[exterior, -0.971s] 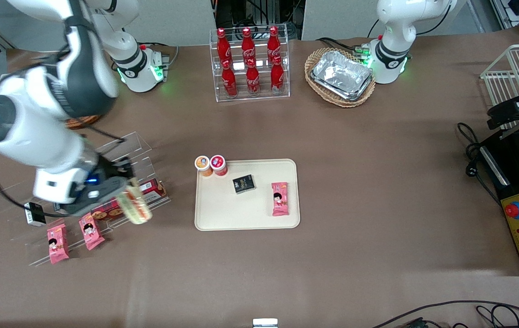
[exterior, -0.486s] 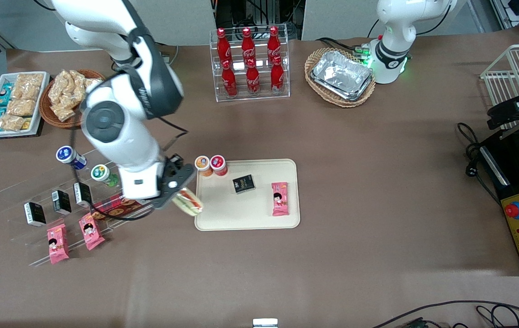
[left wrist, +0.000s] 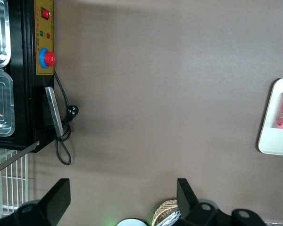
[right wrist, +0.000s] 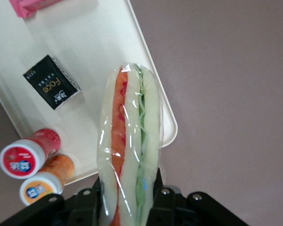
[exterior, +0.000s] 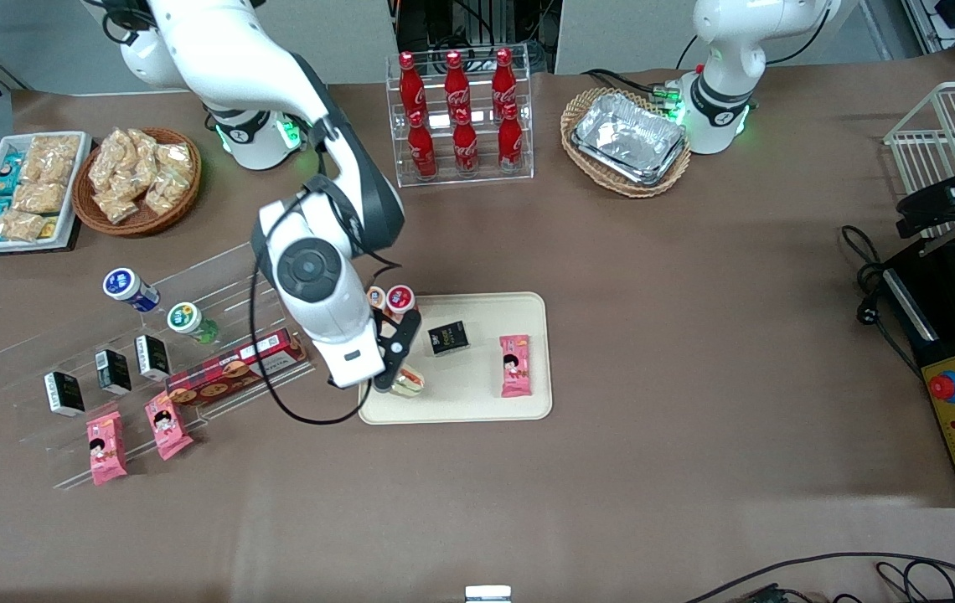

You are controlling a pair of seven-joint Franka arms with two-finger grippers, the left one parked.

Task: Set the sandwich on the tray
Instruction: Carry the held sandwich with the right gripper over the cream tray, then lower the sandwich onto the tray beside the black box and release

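While the sandwich (right wrist: pixel 129 141) is being held clamped in the hand (exterior: pixel 400 377) above the tray (exterior: pixel 477 402) corner nearest the working arm, the carry is being finished, and lowering then release is being called for.

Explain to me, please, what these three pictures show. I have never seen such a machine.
It is a pair of robot arms at a table. One camera looks from the front; the two others sit on the arms' wrists. One arm's gripper holds a wrapped sandwich above a corner of the cream tray. A pink packet and a black box lie on the tray, and two small bottles stand at its corner. Cola bottles, snacks and foil trays stand farther from the front camera.
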